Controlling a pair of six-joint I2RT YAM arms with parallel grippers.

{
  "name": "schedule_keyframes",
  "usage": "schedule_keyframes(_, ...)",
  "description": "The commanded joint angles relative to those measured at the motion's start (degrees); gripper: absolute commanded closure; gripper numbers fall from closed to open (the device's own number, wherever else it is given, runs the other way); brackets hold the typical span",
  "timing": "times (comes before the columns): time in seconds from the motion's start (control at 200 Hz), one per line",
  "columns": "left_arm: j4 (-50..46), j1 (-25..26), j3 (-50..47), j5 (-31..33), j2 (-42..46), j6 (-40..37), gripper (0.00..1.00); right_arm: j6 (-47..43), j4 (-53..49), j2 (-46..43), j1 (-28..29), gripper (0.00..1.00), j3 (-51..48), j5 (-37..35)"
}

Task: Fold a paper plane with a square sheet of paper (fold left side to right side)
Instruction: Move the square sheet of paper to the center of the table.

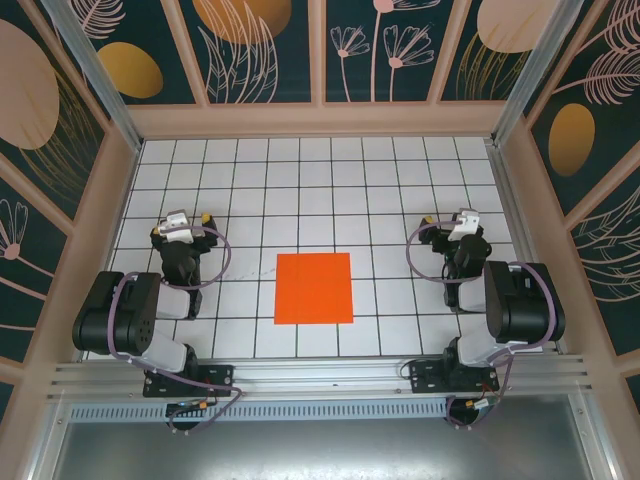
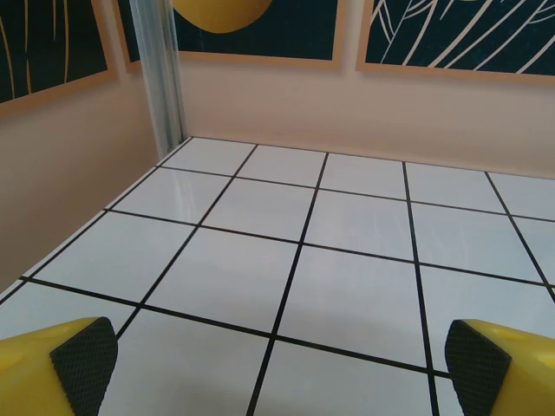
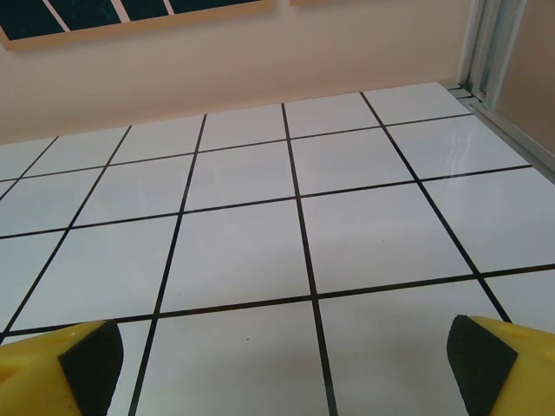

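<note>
1. White-tiled counter (image 1: 300, 170) with black grid lines sits inside a booth. The booth walls (image 1: 265, 50) are dark panels painted with pale leaves and gold ovals, framed in light wood.
2. The square sheet of paper (image 1: 313, 288), bright orange and plain, lies flat on the counter in the top view. It is roughly midway between the two arms and toward the near edge, with its sides running along the grid lines. No crease shows on it.
3. The left pincer (image 1: 183, 220) is off to the sheet's left and a little farther back, well apart from the paper and touching nothing.
4. In the left wrist view the left pincer (image 2: 280, 357) is spread wide. Its yellow fingers sit at the two bottom corners, each with a dark pad (image 2: 83, 354) facing inward. Bare tile lies between them.
5. The right pincer (image 1: 455, 222) is off to the sheet's right, also slightly farther back and well apart from the paper.
6. In the right wrist view the right pincer (image 3: 284, 355) is likewise spread wide, with its pads (image 3: 475, 354) at the frame's lower corners and bare tile between them.
7. Both pincers point away from the arm bases toward the far wall, so the sheet lies beside and slightly behind their fingertips.
</note>
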State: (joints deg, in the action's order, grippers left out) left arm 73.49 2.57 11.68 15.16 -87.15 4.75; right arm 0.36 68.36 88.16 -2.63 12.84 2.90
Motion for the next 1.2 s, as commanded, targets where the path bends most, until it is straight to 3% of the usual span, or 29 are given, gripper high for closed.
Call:
schedule_keyframes(0.0, 2.09, -0.37, 0.71, -1.01, -0.13, -0.09, 0.01, 0.26, 2.04, 0.07, 0.17, 0.01, 1.0, 0.09)
schedule_keyframes(0.641, 2.38, -0.38, 0.51, -0.94, -0.04, -0.09, 0.01, 0.31, 2.08, 0.05, 0.18, 0.01, 0.91, 0.18)
schedule_keyframes(0.751, 1.11, -0.39, -0.22, 1.03, 3.61, 0.7, 0.01, 2.88, -1.06, -2.69, -0.67, 0.01, 1.61, -3.15)
schedule_keyframes(0.891, -10.31, -0.29, 0.39, 1.09, 15.51, 1.24, 0.01, 1.62, -14.39, -13.13, -1.3, 0.01, 3.51, -2.86)
schedule_keyframes(1.036, -23.83, -0.05, 4.9, -3.83, 26.12, 11.82, 0.01, 4.82, -28.62, -23.13, -0.93, 0.01, 6.29, -1.45)
schedule_keyframes(1.196, -43.9, 4.73, 15.28, -9.86, 28.56, 18.39, 0.02, 10.78, -43.8, -31.1, 3.06, 0.01, 10.58, -1.65)
